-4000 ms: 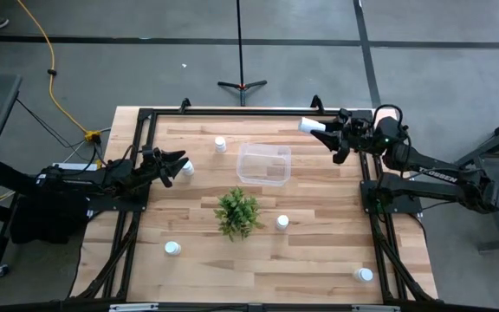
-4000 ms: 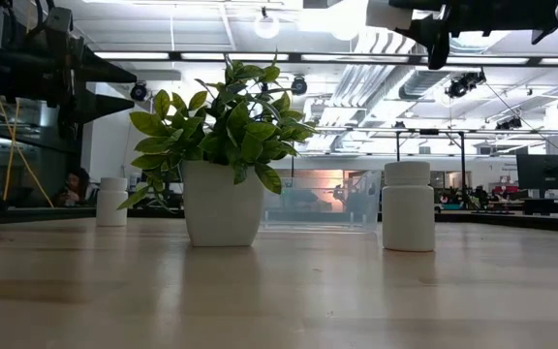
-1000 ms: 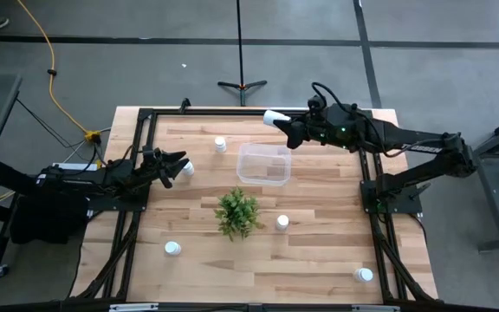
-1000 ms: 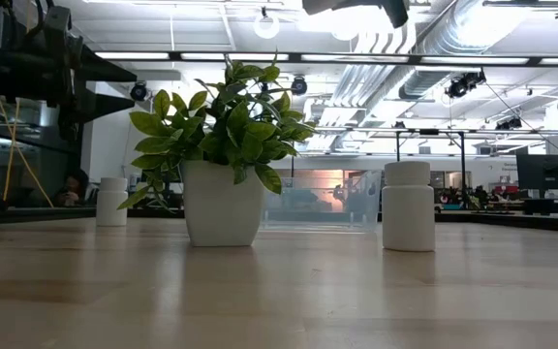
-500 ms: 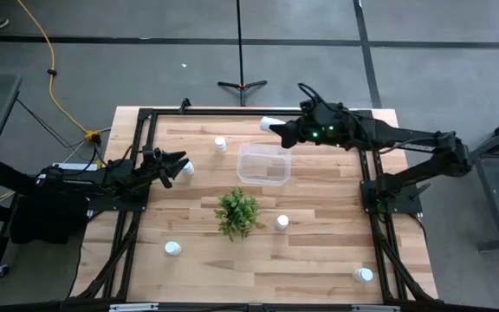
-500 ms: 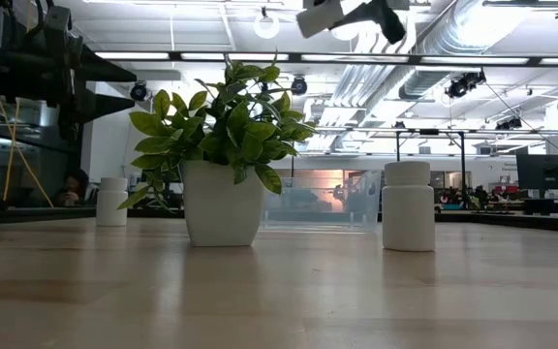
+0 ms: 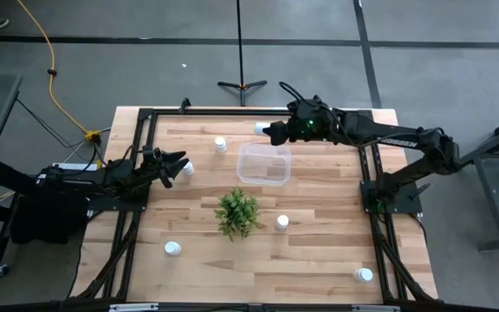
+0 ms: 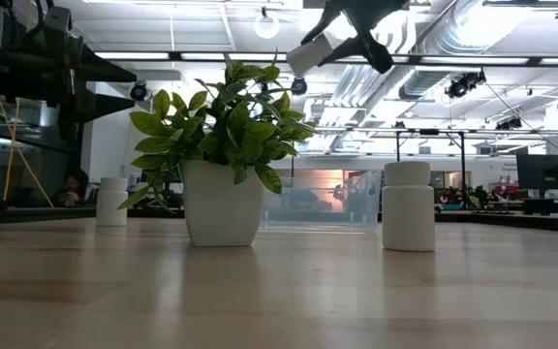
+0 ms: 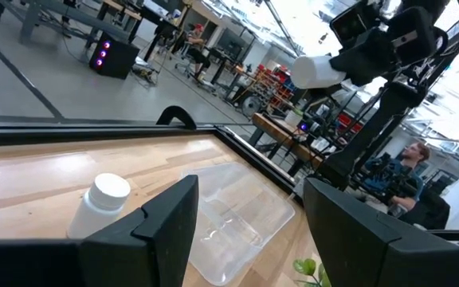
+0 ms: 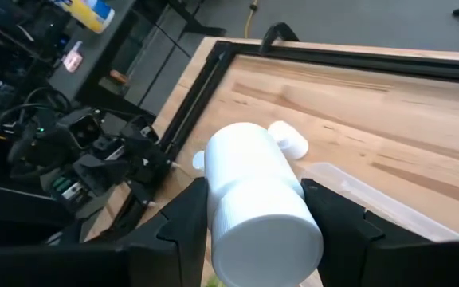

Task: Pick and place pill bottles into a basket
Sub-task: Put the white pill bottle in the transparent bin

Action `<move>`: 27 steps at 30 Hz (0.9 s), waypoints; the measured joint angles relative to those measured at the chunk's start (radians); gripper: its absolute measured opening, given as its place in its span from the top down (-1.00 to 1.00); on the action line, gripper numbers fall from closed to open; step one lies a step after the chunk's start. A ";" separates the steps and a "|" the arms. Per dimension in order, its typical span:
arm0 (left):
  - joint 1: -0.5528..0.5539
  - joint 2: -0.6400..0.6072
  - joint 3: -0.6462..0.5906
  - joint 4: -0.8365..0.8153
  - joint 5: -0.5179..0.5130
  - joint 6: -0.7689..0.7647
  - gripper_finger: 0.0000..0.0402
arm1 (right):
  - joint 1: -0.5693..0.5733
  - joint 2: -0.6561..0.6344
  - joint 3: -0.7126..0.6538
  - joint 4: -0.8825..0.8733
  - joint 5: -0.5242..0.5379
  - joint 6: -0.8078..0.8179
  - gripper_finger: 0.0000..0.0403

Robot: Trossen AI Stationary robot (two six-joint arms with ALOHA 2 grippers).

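My right gripper (image 7: 277, 132) is shut on a white pill bottle (image 7: 262, 129), high over the table just beyond the far edge of the clear basket (image 7: 263, 163). The low view shows this bottle (image 8: 308, 53) tilted in the air. My left gripper (image 7: 177, 164) is open at the table's left, beside a standing bottle (image 7: 187, 168). More bottles stand on their bases on the table, one at the far side (image 7: 221, 144), one by the plant (image 7: 282, 222) and one near the front (image 7: 172, 249). My right gripper pinches the bottle's round body (image 10: 257, 199) between its two fingers (image 10: 183, 223), one on each side. The fingers come from the table's right, slanting down, and lie along the bottle. The bottle is lifted clear, its free end (image 8: 298, 58) tilted down toward the table's left.
A green plant in a white pot (image 7: 237, 212) stands in front of the basket. Another bottle (image 7: 364, 275) stands at the near right corner. A black frame (image 7: 145, 117) runs along the table's left, far and right edges.
My right gripper has carried the bottle toward the table's left and downward, toward the basket's far edge. It has tipped, so the bottle's free end now points lower.
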 joint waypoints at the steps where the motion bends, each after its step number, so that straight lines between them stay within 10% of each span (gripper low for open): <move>1: 0.000 0.000 0.000 0.000 0.000 0.000 -0.30 | -0.005 0.001 0.000 -0.004 -0.001 0.000 0.19; 27: 0.000 0.000 0.000 0.000 -0.003 0.000 -0.30 | -0.085 0.235 0.419 -0.610 -0.053 -0.252 0.19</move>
